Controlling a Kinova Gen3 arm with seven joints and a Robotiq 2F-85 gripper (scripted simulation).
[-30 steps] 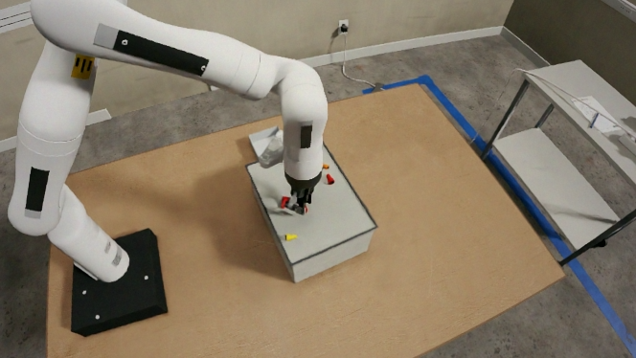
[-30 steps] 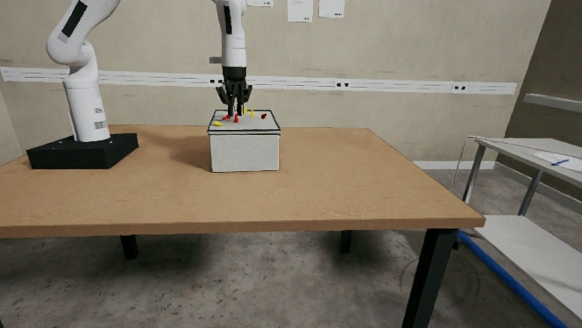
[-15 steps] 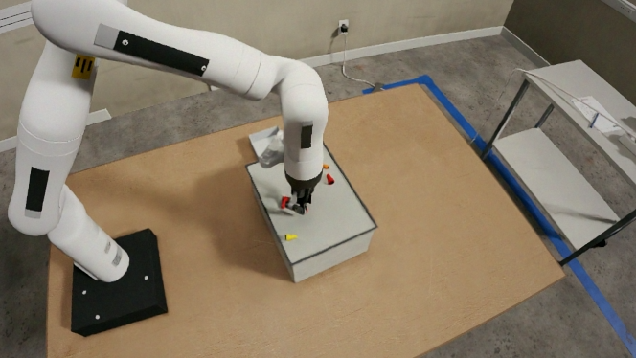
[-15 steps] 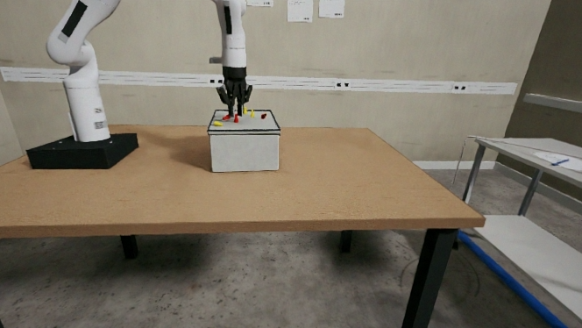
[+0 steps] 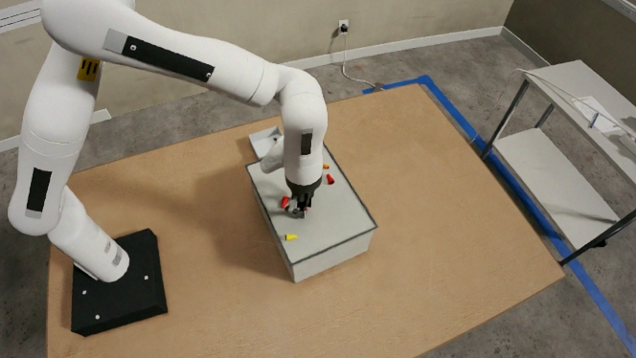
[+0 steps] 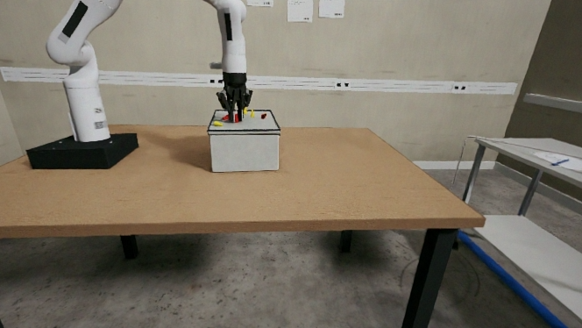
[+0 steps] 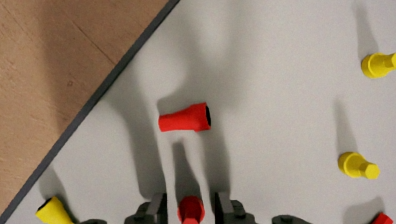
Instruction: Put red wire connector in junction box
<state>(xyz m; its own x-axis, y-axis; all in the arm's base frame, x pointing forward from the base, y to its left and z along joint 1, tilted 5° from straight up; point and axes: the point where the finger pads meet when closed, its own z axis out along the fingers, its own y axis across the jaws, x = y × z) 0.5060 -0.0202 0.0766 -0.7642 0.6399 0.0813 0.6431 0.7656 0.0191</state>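
The claw (image 5: 302,213) (image 6: 237,120) (image 7: 190,210) is set narrow astride an upright red connector (image 6: 237,117) (image 7: 191,211) on the lid (image 5: 330,220) (image 6: 259,125) (image 7: 280,100), slim gaps showing on both sides, so not gripping; probably centring before the squeeze. A fallen red one (image 5: 284,202) (image 6: 225,117) (image 7: 185,118) lies near enough to be nudged. Two yellow ones stand farther off. The box (image 5: 263,139), partly behind the arm, seems to need a lift and sideways carry.

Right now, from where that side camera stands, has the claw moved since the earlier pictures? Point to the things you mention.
Yes: downward. Against the white strip on the wall (image 5: 19,15) (image 6: 298,82), the claw (image 5: 302,212) (image 6: 236,118) (image 7: 190,206) sits lower, closer to the case's lid (image 5: 330,220) (image 6: 259,125) (image 7: 275,125).
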